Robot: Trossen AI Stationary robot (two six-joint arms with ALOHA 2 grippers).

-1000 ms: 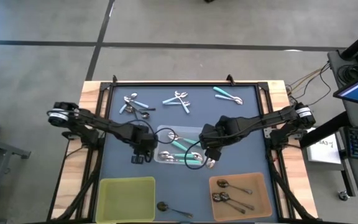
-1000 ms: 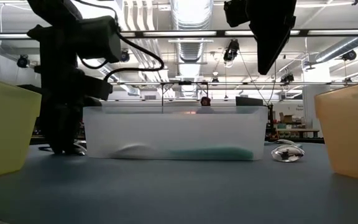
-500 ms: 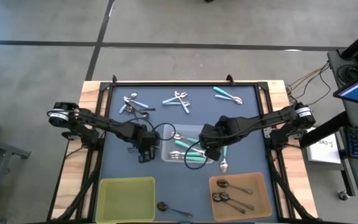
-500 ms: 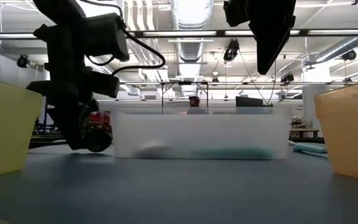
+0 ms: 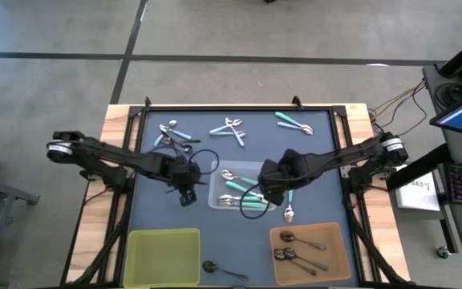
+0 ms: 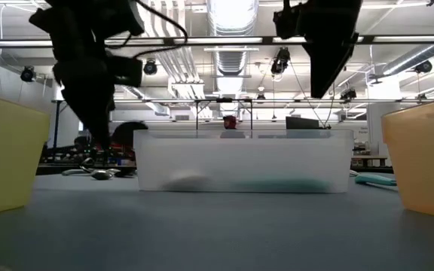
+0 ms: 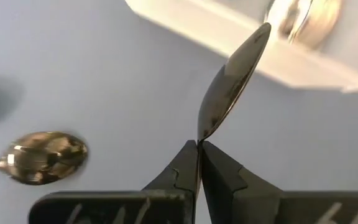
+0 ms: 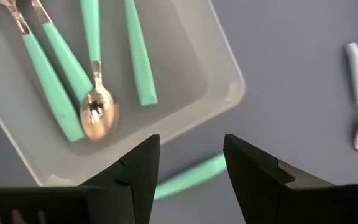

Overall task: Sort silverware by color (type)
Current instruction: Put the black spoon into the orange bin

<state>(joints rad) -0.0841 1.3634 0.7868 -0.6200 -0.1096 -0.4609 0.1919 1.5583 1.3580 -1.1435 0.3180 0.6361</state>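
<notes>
My left gripper (image 7: pixel 199 148) (image 5: pixel 186 196) is shut on a spoon with a shiny dark metal bowl (image 7: pixel 232 81), raised just left of the clear bin (image 5: pixel 241 189). That bin holds teal-handled spoons (image 8: pixel 67 68). My right gripper (image 8: pixel 191 174) (image 5: pixel 276 191) hovers open over the bin's right end. A teal handle (image 8: pixel 188 177) lies on the mat below it. One metal spoon (image 5: pixel 289 213) lies right of the bin, another (image 7: pixel 42 155) under my left gripper. Groups of spoons (image 5: pixel 229 128) lie near the far edge. Dark spoons (image 5: pixel 295 250) rest in the brown bin. My left gripper pinches the spoon between its two fingertips at the narrow neck below the bowl (image 7: pixel 201 134). The bowl sticks out past the fingers, edge-on to the wrist camera. The spoon is lifted clear of the mat; its handle is hidden by the fingers.
A yellow bin (image 5: pixel 164 255) sits at the near left and a brown bin (image 5: pixel 337 255) at the near right. A dark spoon (image 5: pixel 219 270) lies between them at the near edge. Bare blue mat shows left of the clear bin.
My left gripper, down on the mat beside the clear bin's left end a second ago, has risen and drawn slightly toward the far edge, carrying the spoon clear. The clear bin slid a little toward the table's right early on. My right gripper kept still.
</notes>
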